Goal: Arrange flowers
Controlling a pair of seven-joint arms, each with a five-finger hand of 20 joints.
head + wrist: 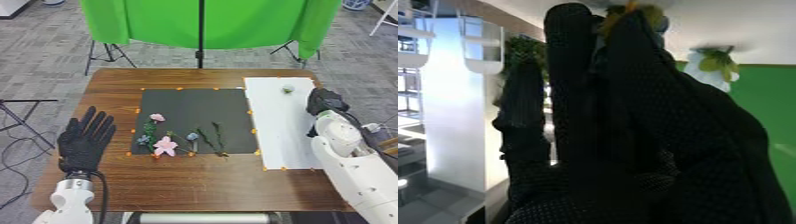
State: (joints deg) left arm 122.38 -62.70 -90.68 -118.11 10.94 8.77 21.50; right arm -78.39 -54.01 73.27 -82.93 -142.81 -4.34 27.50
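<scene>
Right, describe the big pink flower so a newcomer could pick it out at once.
On the brown wooden table, find the black mat. The pink flower lies near the mat's edge closest to the robot, toward the left. Its wide, open petals set it apart from the smaller pink bloom beyond it.

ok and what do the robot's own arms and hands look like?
Left arm and right arm: white, rounded shells. Left hand and right hand: black fabric, mesh-textured on the right. Silvery collar at the left wrist, black cable alongside.
</scene>
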